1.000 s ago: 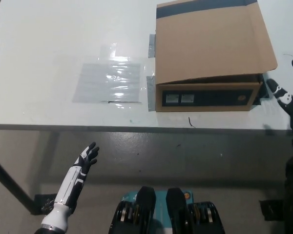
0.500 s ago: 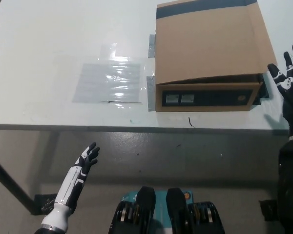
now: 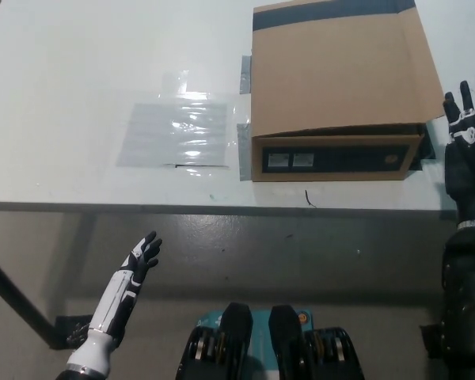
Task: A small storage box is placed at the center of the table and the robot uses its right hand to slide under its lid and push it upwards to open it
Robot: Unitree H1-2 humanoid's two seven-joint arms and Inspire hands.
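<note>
A brown cardboard storage box [image 3: 338, 150] stands on the white table [image 3: 79, 63], its flat lid [image 3: 340, 67] lying not fully closed over it with a dark strip along the far edge. The box's front face carries a black panel with two small labels. My black right hand [image 3: 467, 123] is open, fingers spread and pointing away, just right of the lid's front right corner, beside the box and not under the lid. My white left hand [image 3: 141, 258] hangs open below the table's front edge at the lower left.
A sheet of clear plastic [image 3: 176, 133] is taped flat on the table left of the box. Tape strips [image 3: 245, 150] hold the box's left side. A small dark mark [image 3: 309, 198] lies near the table's front edge.
My right hand has shifted a little and turned, staying close beside the box's front right corner. The lid has dropped slightly. The left hand has stayed still.
</note>
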